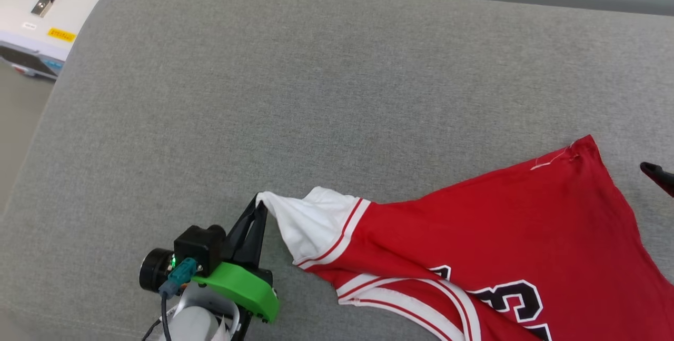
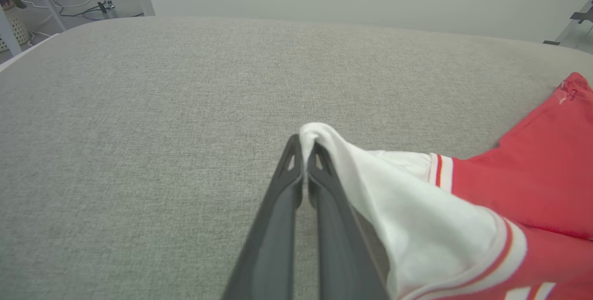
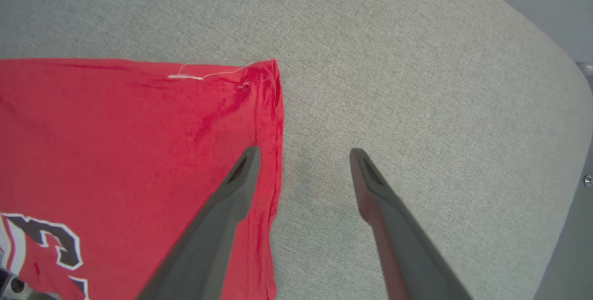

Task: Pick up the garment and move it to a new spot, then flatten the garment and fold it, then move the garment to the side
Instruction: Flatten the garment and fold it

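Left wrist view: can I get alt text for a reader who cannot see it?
The left hand, shut, pinches the tip of the white sleeve of the red garment. The garment lies to the right on a grey fabric surface.

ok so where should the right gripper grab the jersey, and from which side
Probably the red hem corner of the jersey, coming from the bare cushion side. It lies flat with a free edge, which the open right gripper straddles. The left gripper pinches the white sleeve, so this opposite corner should spread the cloth.
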`<state>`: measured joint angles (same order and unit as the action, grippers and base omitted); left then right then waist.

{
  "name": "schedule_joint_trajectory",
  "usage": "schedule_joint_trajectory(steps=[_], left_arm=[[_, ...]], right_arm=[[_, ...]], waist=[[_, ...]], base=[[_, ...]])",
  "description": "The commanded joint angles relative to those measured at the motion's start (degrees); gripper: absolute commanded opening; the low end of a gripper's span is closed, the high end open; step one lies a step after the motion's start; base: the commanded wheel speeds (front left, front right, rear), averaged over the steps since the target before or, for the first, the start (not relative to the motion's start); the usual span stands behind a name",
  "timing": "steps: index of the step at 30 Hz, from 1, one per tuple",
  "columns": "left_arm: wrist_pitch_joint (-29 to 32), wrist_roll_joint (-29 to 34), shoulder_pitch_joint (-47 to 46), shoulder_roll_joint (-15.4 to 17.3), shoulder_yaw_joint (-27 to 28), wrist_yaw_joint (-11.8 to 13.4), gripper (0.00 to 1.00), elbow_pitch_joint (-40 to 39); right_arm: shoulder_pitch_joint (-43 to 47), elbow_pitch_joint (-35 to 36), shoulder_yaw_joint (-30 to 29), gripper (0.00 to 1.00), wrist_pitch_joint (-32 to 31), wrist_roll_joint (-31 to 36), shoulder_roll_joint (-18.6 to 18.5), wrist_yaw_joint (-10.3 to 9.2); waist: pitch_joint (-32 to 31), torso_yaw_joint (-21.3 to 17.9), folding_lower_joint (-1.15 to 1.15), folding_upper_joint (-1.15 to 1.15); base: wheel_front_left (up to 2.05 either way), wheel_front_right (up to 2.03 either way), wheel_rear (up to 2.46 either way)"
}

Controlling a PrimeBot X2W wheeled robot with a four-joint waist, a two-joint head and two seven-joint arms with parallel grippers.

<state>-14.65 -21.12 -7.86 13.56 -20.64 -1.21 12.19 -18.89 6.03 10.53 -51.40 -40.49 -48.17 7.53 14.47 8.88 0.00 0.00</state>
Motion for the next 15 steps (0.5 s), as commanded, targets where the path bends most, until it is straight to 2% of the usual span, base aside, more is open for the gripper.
schedule_joint_trajectory(steps=[1,9,15], left_arm=[[-0.31,0.53,-1.47,-0.6,-0.22,-0.27,0.0,-0.01],[-0.33,1.61,-4.28,-2.71,-0.91,-1.11,0.0,-0.22],[-0.34,2.36,-4.67,-3.98,-0.77,-1.68,0.0,0.08]], right_arm=[[-2.85,-1.82,1.85,1.0,-0.7,0.54,0.47,-0.04],[-14.61,-15.85,13.0,1.0,-0.69,1.73,3.77,-0.04],[-14.99,-24.03,21.06,1.0,0.46,1.05,4.51,-0.04]], waist=[[2.39,2.28,0.0,0.0],[6.1,5.45,0.0,0.0],[6.77,6.46,0.0,0.0]], base=[[0.0,0.0,0.0],[0.0,0.0,0.0],[0.0,0.0,0.0]])
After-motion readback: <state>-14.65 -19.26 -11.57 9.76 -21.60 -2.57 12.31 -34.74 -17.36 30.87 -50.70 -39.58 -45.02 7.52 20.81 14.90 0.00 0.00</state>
